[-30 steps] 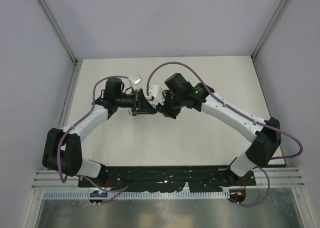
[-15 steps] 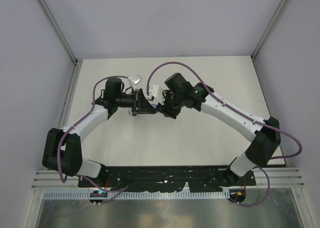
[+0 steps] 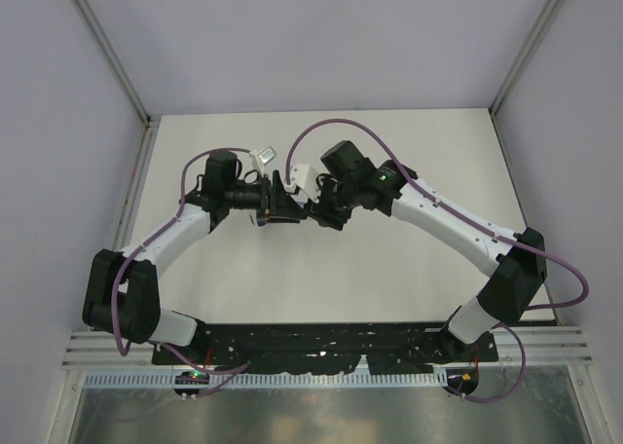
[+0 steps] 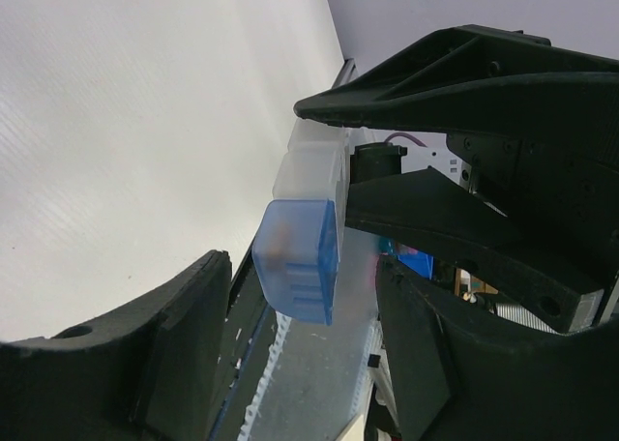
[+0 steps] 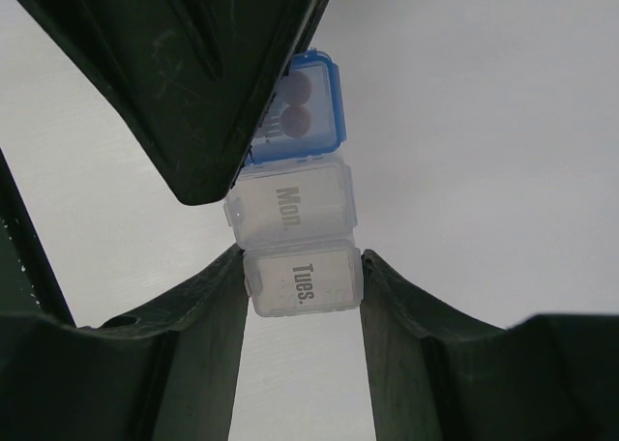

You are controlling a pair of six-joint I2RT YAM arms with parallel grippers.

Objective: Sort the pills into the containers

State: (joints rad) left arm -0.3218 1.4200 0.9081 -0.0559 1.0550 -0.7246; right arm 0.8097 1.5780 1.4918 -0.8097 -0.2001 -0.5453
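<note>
Two black-and-white robot arms meet just off the middle of a white table (image 3: 321,278), toward 10 o'clock in the overhead view. The left arm reaches in from 9 o'clock and the right arm from 3 o'clock.

Between them is a translucent plastic pill-organiser strip (image 5: 295,219) of three small snap-lid boxes joined in a row. The right gripper (image 5: 302,286) is clenched on it, its dark fingers pressed against both sides of the clear box marked "Tues." (image 5: 305,284), which sits at the 6 o'clock end of the strip in the right wrist view. Above that is the clear box marked "Mon." (image 5: 290,209), and the blue-tinted end box (image 5: 311,112) is at 12 o'clock. Two round dark pills (image 5: 295,120) show through its lid (the two clear boxes look cloudy, and their contents cannot be made out).

The left gripper (image 4: 298,281) stands released, with its jaws set either side of the blue-tinted end box. In the left wrist view there is a gap between the box and each finger: one finger (image 4: 184,315) lies at 8 o'clock and the other at 4 o'clock. From the right wrist camera, one of these fingers covers the 9 o'clock edge of the blue lid.
</note>
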